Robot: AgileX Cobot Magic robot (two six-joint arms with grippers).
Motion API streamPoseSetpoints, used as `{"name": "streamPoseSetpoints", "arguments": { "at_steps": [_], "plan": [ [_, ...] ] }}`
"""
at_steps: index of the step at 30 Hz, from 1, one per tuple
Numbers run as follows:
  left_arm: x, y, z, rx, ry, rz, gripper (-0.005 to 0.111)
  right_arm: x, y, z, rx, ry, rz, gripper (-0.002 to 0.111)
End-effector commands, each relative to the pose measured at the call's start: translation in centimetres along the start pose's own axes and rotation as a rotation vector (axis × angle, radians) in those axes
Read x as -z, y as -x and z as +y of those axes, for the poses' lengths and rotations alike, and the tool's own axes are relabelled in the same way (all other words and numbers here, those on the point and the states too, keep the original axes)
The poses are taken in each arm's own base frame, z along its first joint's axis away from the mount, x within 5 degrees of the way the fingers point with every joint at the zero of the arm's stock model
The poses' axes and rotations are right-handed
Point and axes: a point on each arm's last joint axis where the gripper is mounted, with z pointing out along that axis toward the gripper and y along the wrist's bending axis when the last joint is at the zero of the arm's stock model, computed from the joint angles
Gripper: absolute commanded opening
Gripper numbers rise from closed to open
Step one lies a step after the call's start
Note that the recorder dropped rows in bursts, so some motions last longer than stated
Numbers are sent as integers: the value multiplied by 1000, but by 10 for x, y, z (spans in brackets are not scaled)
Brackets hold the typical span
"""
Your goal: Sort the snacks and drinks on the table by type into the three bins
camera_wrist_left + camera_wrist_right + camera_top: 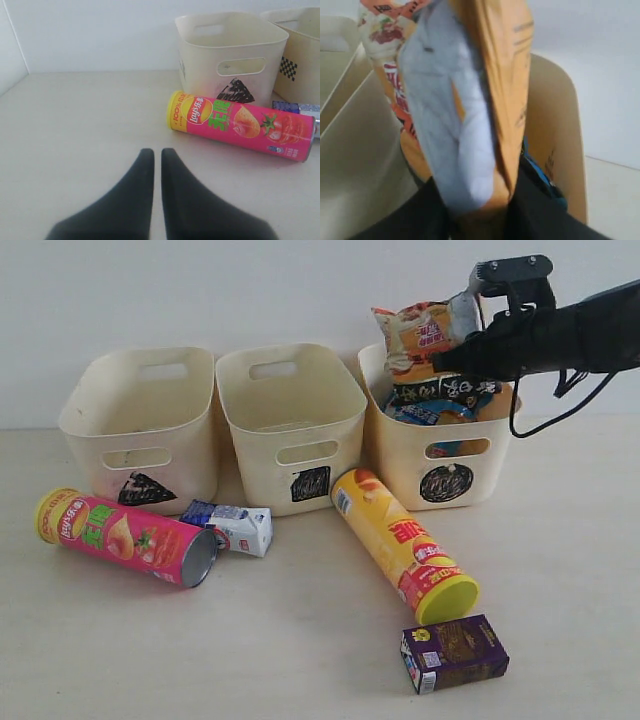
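- My right pincer (463,337) is clamped on the orange bag (425,330) and holds it above the circle bin (400,455). In the wrist view the bag (465,100) hangs upright over the bin's open mouth.
- A blue bag (430,412) already lies inside the circle bin, so I judge this bin is for bags and the step in hand is the drop.
- My left pincer (157,170) is nearly closed and empty. It hovers high over the counter (300,640), well away from the circle bin.
- Four items are left on the counter:
  - The yellow tube (400,540) is in front of the circle bin.
  - The purple carton (455,652) is further out in front of the circle bin.
  - The blue carton (235,525) is off to the bin's side.
  - The pink tube (120,535) is farthest from the bin.
- The square bin (250,440) stands right beside the circle bin, with the triangle bin (90,430) beyond it. Both look empty.
- Next I should lower a little, spread the right pincer and let the bag fall clear of the rim.
- After that I need a low, level approach to a lying tube, which may roll when touched.
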Motion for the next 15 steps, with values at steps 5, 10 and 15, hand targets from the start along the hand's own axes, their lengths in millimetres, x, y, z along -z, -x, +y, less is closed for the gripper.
{"name": "streamPoseSetpoints", "arguments": {
  "at_steps": [5,10,15],
  "plan": [
    [0,-1,0,-5,1,-4,4,7,12,0,-6,-15,-37,94],
    [0,-1,0,-5,1,-4,4,38,44,-1,64,-71,-121,46],
    [0,-1,0,-5,1,-4,4,55,53,15,238,62,-90,0]
  ]
}}
